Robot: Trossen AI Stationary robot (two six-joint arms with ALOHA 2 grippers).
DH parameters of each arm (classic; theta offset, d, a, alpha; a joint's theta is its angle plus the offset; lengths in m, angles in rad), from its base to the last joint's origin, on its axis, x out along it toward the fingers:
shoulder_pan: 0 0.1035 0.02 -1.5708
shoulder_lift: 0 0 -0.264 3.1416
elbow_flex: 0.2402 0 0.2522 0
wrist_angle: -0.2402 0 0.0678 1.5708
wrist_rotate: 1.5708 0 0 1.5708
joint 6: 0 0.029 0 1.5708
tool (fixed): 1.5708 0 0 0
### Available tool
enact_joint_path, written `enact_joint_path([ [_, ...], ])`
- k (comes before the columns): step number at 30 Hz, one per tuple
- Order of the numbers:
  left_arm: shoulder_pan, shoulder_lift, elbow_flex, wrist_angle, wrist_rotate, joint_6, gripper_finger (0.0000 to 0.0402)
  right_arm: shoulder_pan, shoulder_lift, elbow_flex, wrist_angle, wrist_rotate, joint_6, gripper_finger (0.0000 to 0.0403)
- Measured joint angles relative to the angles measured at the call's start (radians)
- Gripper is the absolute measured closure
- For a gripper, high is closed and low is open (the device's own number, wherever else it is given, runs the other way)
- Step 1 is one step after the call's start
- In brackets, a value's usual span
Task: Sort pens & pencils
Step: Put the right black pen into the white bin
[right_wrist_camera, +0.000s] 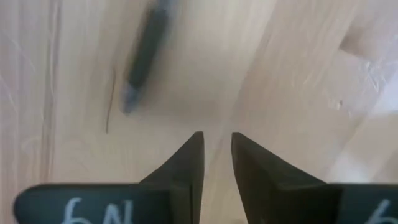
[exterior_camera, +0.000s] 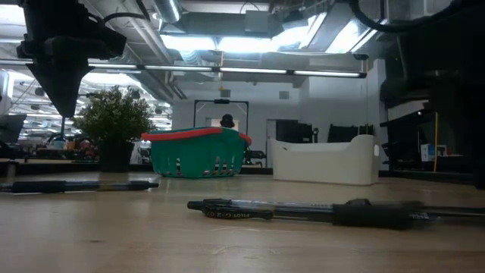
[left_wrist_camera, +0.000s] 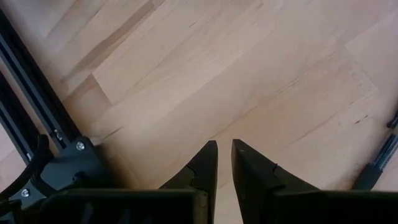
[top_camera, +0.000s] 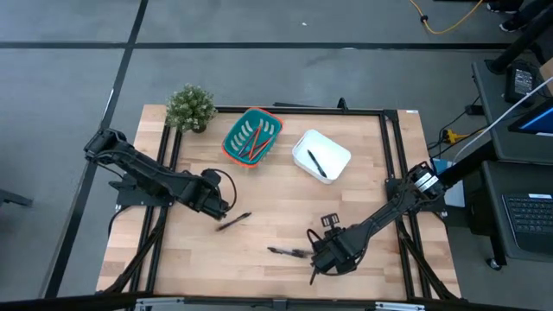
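**Two pens on the table, both grippers empty above the wood**

Two black pens lie loose on the table [top_camera: 199, 259]. One pen [top_camera: 233, 222] rests at a slant just beside the left gripper [top_camera: 226, 206]; the other pen [top_camera: 288, 251] lies flat near the front edge, just beside the right gripper [top_camera: 321, 259]. A third pen [top_camera: 317, 162] sits inside the white bin [top_camera: 333, 149]. The orange-red pencils [top_camera: 256, 143] lie together in the green basket [top_camera: 235, 138], which has an orange rim.

The left arm reaches in low from the left edge. Its fingers [left_wrist_camera: 205, 165] stand a narrow gap apart, holding nothing, over bare wood. The right arm comes in from the right edge, bent down toward the front. Its fingers [right_wrist_camera: 189, 155] are also a narrow gap apart and empty, with a pen just ahead of them.

The table is pale wood planks with a black frame. A small potted plant [top_camera: 190, 107] stands at the back left corner. Beyond lies a grey floor, a desk with a keyboard [top_camera: 527, 220], and ceiling lights [exterior_camera: 227, 42].
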Motion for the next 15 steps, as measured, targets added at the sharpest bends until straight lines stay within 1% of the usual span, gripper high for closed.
enact_joint_path([
  [6,0.000,0.000,0.000,0.000,0.000,0.000,0.0359,0.000,0.000,0.039,0.006,-0.002,0.047,0.0320],
  [15,0.000,0.000,0.000,0.000,0.000,0.001,0.0359,0.001,-0.001,0.079,0.115,-0.055,0.118,0.0320],
])
